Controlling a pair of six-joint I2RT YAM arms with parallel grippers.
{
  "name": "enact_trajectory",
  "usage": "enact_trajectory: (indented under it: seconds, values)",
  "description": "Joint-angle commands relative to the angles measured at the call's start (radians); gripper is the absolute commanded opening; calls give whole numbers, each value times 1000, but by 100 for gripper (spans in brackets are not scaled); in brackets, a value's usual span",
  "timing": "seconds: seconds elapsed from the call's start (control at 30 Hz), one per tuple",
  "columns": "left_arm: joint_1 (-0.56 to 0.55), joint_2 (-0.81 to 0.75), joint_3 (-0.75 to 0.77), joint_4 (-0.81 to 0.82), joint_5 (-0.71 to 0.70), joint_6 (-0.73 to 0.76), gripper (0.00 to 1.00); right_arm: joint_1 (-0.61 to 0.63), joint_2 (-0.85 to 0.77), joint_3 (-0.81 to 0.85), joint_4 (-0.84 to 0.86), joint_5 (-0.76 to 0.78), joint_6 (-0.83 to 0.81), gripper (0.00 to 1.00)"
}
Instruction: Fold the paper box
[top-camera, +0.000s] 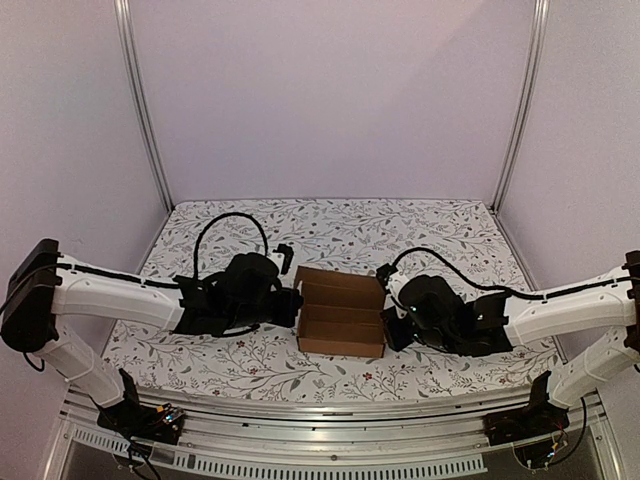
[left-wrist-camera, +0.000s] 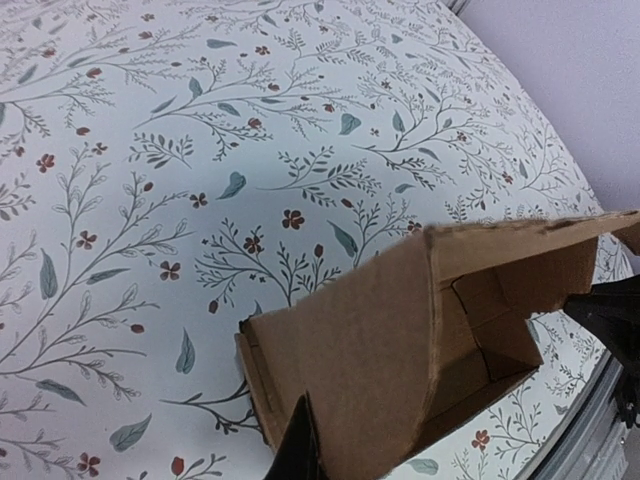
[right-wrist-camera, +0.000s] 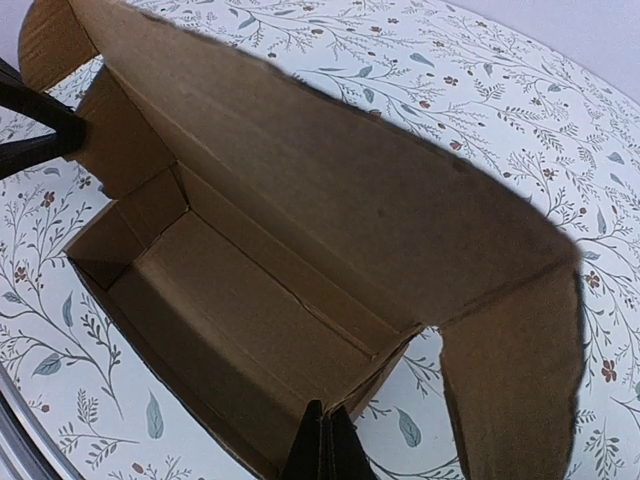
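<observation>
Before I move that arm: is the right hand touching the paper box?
Touching. The right wrist view shows the right hand pinching the near wall of the paper box.

A plain brown cardboard box (top-camera: 340, 335) sits open on the flower-printed table (top-camera: 430, 235), a little toward 6 o'clock from the table's middle. Its shallow rectangular tray has its walls folded up, the long sides running from 9 to 3 o'clock. The lid (top-camera: 340, 288) stands raised from the 12 o'clock wall, with a small flap at each end.
</observation>
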Motion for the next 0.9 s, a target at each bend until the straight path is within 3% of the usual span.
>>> enact_trajectory:
  seconds: [0.0,0.47,0.87]
  values:
    - [-43,17,-33,-24,8,-30,0,24,16,-20,15,10,17,0]
    - [-100,-14,-91,-34,-60,-48,0,51,15,-56,4,50,64,1]
    - [-147,-15,-95,-45,-108,-50,0,60,-49,-59,-29,50,117,34]
